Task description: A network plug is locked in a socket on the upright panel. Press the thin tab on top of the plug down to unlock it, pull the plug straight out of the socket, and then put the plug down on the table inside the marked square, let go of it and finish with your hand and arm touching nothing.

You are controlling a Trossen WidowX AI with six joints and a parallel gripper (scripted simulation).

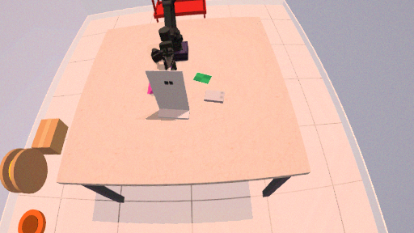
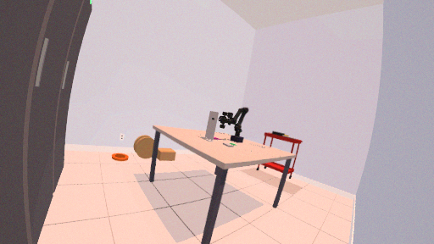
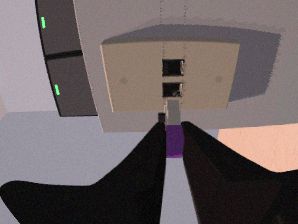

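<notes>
One arm, one gripper (image 3: 173, 137), nearly shut and clamped on the purple plug (image 3: 174, 140).
Two socket openings (image 3: 173, 67) stacked on the beige faceplate of one upright grey panel (image 1: 169, 95); the plug's grey tip sits just below the lower opening, whether it touches is unclear. On the table (image 1: 182, 154): one green square (image 1: 202, 78), one pale flat pad (image 1: 214, 96), one pink item (image 1: 149, 89) half hidden behind the panel. Both fingers flank the plug.

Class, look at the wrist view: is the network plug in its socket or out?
Out: the plug, gripped by the gripper, sits short of the panel.
</notes>
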